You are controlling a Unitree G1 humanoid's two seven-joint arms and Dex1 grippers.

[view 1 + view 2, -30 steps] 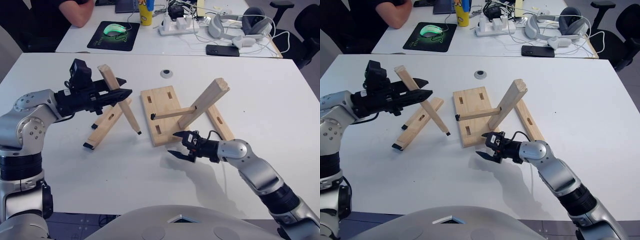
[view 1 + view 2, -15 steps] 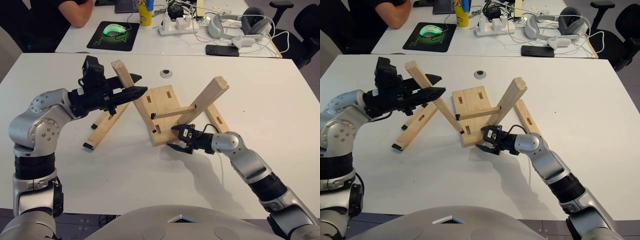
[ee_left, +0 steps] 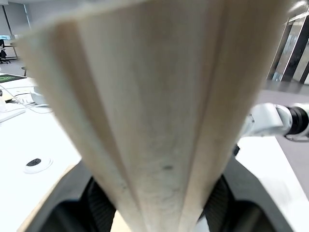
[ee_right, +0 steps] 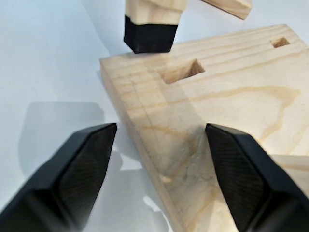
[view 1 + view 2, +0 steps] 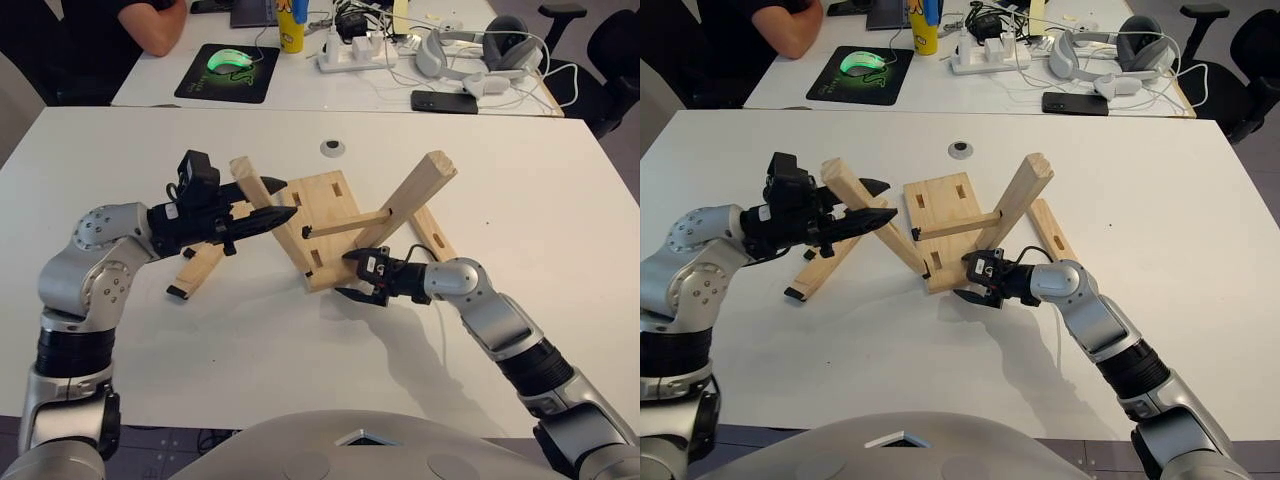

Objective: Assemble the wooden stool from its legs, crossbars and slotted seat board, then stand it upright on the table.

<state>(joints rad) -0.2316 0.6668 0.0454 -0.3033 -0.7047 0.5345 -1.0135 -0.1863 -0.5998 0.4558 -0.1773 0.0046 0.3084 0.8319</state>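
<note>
Lying flat mid-table, seat board [image 5: 330,205] carries a tilted leg [image 5: 415,200] plus crossbar [image 5: 345,227] on its right side. Left gripper [image 5: 288,197] clamps a second leg [image 5: 905,246], black tip at the near-left slot. Right gripper [image 5: 345,275] fingers spread, straddling the board's near corner. Spare legs: one left [image 5: 200,262], one right [image 5: 437,240].

seat board [image 4: 231,96]: pale wood | leg [image 3: 145,121]: black tip | table [image 5: 300,350]: white

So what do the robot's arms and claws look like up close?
The left arm and right arm have rounded silver-grey shells with black bands at the joints. The black two-fingered left claw and right claw have pointed, finely textured fingers. A thin black cable loops by the right wrist.
</note>
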